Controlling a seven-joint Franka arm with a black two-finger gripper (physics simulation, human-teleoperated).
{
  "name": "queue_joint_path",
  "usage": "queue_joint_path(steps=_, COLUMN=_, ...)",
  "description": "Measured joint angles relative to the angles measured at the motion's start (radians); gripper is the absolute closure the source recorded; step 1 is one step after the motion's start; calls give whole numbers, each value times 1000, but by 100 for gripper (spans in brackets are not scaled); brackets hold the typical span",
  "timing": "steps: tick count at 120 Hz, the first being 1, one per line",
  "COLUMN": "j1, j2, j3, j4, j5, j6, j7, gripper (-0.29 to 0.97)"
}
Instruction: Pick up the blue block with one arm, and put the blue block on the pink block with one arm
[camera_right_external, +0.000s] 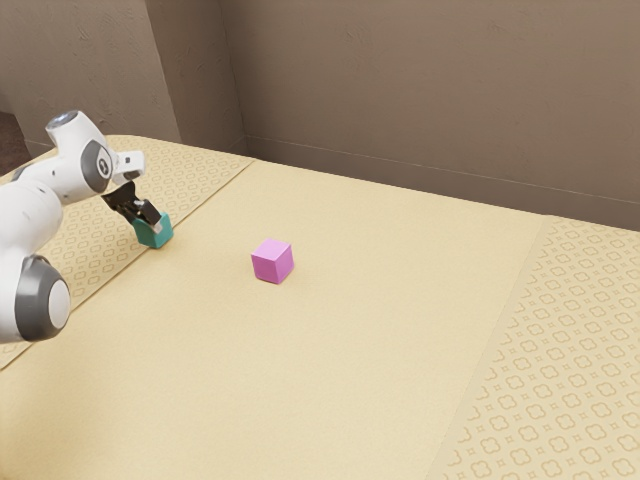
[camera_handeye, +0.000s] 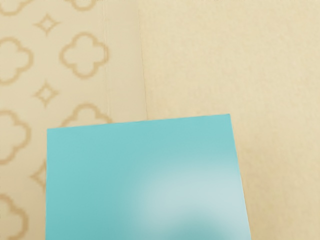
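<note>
Black claw (camera_right_external: 148, 217) clamped on blue block (camera_right_external: 158, 234) | arm bent low, angled down | pink block (camera_right_external: 272, 261) apart

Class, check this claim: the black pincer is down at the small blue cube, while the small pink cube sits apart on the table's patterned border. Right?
Not quite. The exterior view shows the small pink cube on the table's plain tan middle panel, not the patterned border. The rest holds: the black pincer is down at the small blue cube, with the pink cube apart.
</note>
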Motion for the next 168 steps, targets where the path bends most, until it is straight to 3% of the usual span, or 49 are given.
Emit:
queue_joint_path(steps=10, j1=0, j2=0, j3=-5, j4=0, j5=-1, j6=7, j7=0, gripper=1)
queue_joint_path(steps=60, j1=8, j2=-1, j3=-9, j4=-7, j5=-18, j6=21, j7=-1, gripper=29)
queue_joint_path(steps=92, j1=7, j2=-39, j3=-7, j4=-54, j5=-16, j6=27, j7=-6, gripper=35)
queue_joint_path(steps=128, j1=2, j2=-226, j3=-7, j4=-245, j5=-5, j6=24, j7=-16, gripper=36)
queue_joint_path(steps=168, j1=-68, j2=-643, j3=-95, j4=-816, j5=27, j6=193, j7=-45, gripper=36)
